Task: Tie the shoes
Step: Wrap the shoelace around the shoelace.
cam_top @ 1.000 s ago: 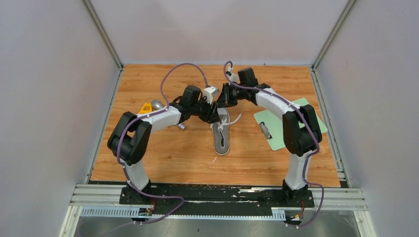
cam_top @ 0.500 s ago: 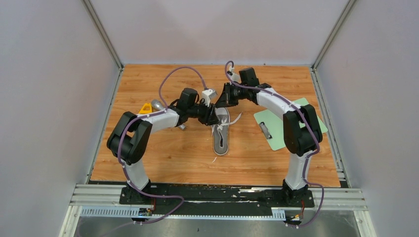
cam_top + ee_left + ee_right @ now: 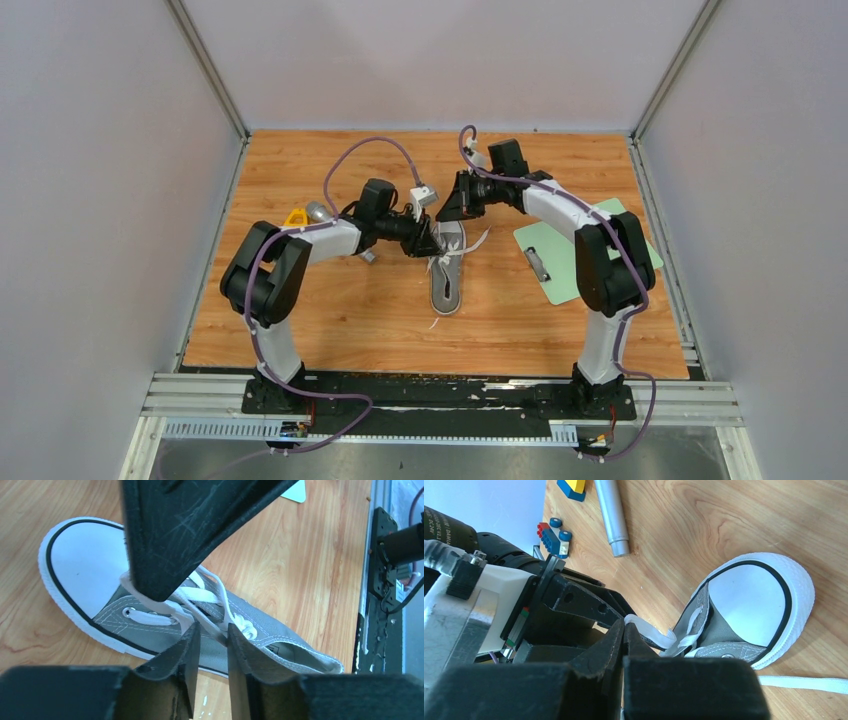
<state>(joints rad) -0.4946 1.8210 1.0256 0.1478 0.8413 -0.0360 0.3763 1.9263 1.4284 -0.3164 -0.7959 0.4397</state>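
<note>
The grey shoe (image 3: 447,285) lies in the middle of the wooden table (image 3: 330,320), with its white toe (image 3: 80,560) pointing away from the arms. Both arms reach in over the toe end. The right gripper (image 3: 624,627) has its fingers pressed together on a loop of white lace (image 3: 649,632), just above the front of the shoe. The left gripper (image 3: 212,630) sits right beside it. Its fingers are a little apart with a lace strand running between them, and I cannot tell if they pinch it. A green board (image 3: 560,255) lies to the right. A silver tube (image 3: 611,515) and toy bricks (image 3: 551,537) lie to the left.
</note>
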